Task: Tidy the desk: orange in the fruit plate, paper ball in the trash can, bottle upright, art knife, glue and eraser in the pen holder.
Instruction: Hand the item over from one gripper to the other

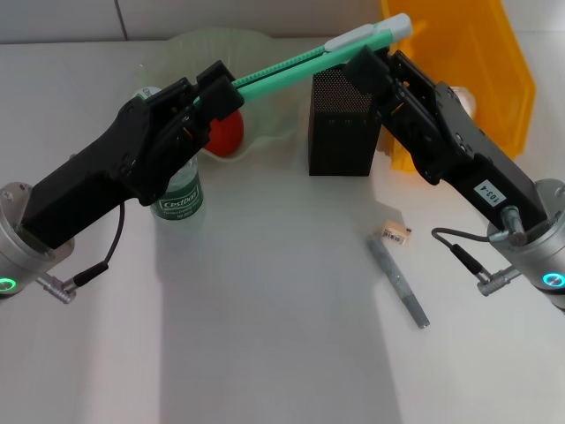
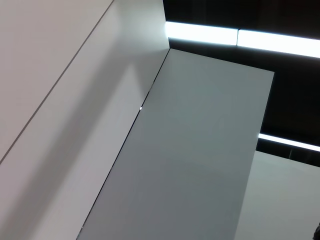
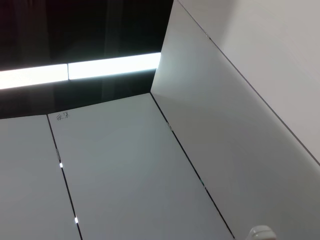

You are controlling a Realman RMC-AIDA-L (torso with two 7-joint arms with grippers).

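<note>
Both arms are up off the desk with the green art knife point(image 1: 300, 60) strung between them like a rail. Its long axis runs from about eight o'clock at the left gripper point(image 1: 216, 88) up to two o'clock, where its pale cap end pokes out past the right gripper point(image 1: 369, 64). The left gripper looks closed on one end of the knife and the right is still closing on the other, though the fingers themselves are buried behind the black housings, so how tightly either one holds is a judgement, not something plainly shown.

The relation that matters: the black mesh pen holder point(image 1: 342, 124) stands directly under the right gripper, at six o'clock from it, with its mouth just beneath the knife. The right arm is clearly the nearer one. To go in, the knife would have to swing from near level to upright over that opening.

The orange point(image 1: 225, 132) sits in the fruit plate point(image 1: 265, 62), half hidden by the left arm. The bottle point(image 1: 180, 196) stands upright, its top hidden. The eraser point(image 1: 396, 234) and the grey glue stick point(image 1: 399, 283) lie on the desk at about five o'clock from the holder. The yellow trash can point(image 1: 494, 71) is behind the right arm. The wrist views show only wall and ceiling, apart from the knife's pale cap end at the bottom edge of the right one.
</note>
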